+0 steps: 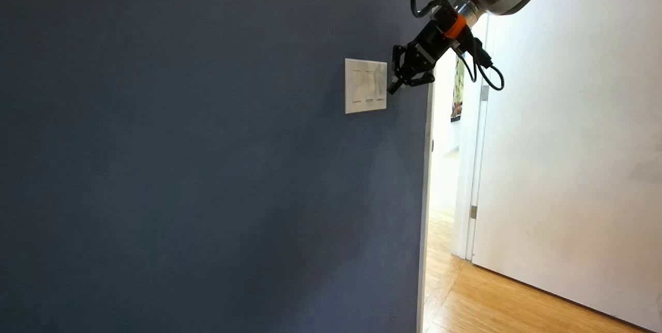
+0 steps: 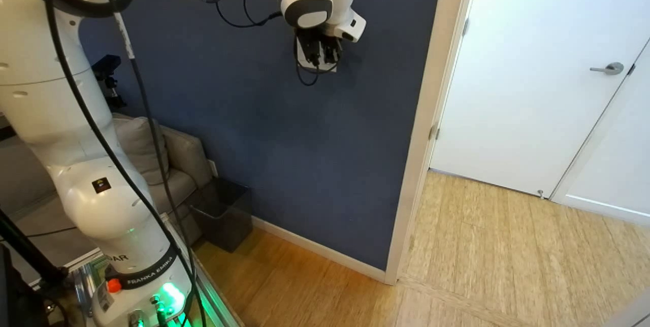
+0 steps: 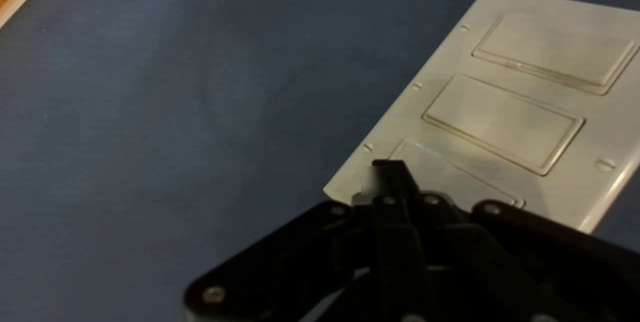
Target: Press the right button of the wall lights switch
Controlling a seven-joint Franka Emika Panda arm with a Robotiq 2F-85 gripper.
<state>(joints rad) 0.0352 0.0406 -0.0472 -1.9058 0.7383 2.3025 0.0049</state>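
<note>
The white wall switch plate [image 1: 357, 86] with three wide buttons is on the dark blue wall. In the wrist view the plate [image 3: 615, 127] lies at the right. The right button [image 3: 445, 174] is the lowest one there, partly hidden behind my gripper [image 3: 390, 167]. The middle button [image 3: 502, 124] and left button [image 3: 555, 47] show fully or nearly so. My black gripper [image 1: 393, 89] is shut and empty, its tip beside the plate's right edge in an exterior view. I cannot tell whether it touches. In an exterior view the gripper [image 2: 320, 55] covers much of the plate [image 2: 302, 58].
A door frame [image 1: 428, 167] stands just right of the switch, with a white door [image 1: 569, 131] beyond. A sofa [image 2: 177, 157] and a dark bin [image 2: 223, 215] stand low by the wall. Cables [image 2: 307, 80] hang from the wrist.
</note>
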